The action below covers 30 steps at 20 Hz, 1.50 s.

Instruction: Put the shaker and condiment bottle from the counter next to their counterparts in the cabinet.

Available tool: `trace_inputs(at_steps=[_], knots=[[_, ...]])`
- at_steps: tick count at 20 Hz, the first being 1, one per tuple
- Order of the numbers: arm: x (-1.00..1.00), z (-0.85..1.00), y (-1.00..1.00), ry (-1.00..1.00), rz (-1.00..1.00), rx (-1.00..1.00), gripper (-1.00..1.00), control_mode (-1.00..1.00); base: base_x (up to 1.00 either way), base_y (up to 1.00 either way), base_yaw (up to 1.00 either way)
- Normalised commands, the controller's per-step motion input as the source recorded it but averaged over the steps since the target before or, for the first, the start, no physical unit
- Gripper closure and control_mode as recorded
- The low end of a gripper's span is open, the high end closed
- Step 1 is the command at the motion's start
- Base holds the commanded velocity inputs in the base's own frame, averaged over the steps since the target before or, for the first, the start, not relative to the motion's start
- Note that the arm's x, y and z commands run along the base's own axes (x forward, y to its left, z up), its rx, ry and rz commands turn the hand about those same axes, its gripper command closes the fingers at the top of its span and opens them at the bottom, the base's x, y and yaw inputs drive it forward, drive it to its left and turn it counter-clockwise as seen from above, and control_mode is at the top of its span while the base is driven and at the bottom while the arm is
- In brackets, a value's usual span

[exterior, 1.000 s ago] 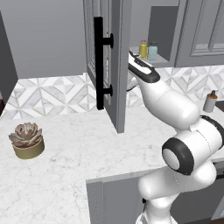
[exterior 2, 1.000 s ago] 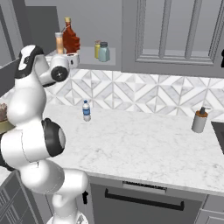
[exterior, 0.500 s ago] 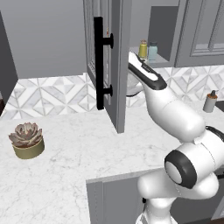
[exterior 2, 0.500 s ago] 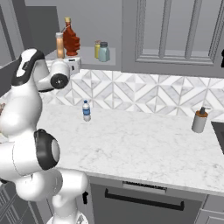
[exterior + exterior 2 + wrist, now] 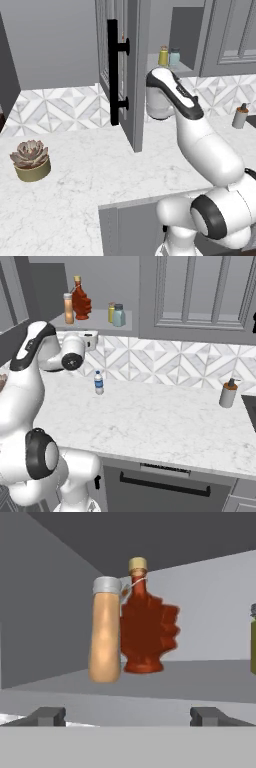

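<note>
Hovering just before the front lip of the open cabinet point(image 5: 127, 327), the gripper point(image 5: 127, 716) stood with its jaws spread wide and nothing between them. It sat at about shelf level, looking straight in.

Straight ahead in the hand view stood the condiment bottle point(image 5: 147, 632), red-orange and leaf-shaped, upright, touching or just beside a tall peach bottle point(image 5: 105, 637) with a grey cap. The shaker point(image 5: 119, 315), teal with a dark cap, stood further along the same shelf, just beside a yellow bottle point(image 5: 111, 312). Both were off to the gripper's right, upright, long axes vertical.

A small blue-and-white bottle point(image 5: 99, 382) stood on the counter point(image 5: 150, 416), upright, near the backsplash. It was below the gripper and slightly right of it as the right base view showed it.

Judgement: both task items looked shelved. Any further pick would run downward and right, jaws straddling a vertical axis. I could not tell whether that counter bottle belonged to the task.
</note>
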Motion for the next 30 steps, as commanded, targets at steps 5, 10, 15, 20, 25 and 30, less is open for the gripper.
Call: trace_inputs(at_steps=[5,10,15,20,25,30], knots=[[-0.54,0.00,-0.53,0.10,0.00,0.14,-1.00,-1.00,0.00,0.00,0.00],[-0.47,0.00,-0.55,0.15,0.00,0.15,-1.00,-1.00,0.00,0.00,0.00],[-0.44,0.00,-0.58,0.20,0.00,0.18,-1.00,-1.00,0.00,0.00,0.00],[-0.53,0.00,-0.66,0.20,0.00,0.20,-1.00,-1.00,0.00,0.00,0.00],[-0.68,0.00,-0.71,0.14,0.00,0.23,-1.00,-1.00,0.00,0.00,0.00],[-0.83,0.00,-0.69,0.11,0.00,0.23,-1.00,-1.00,0.00,0.00,0.00]])
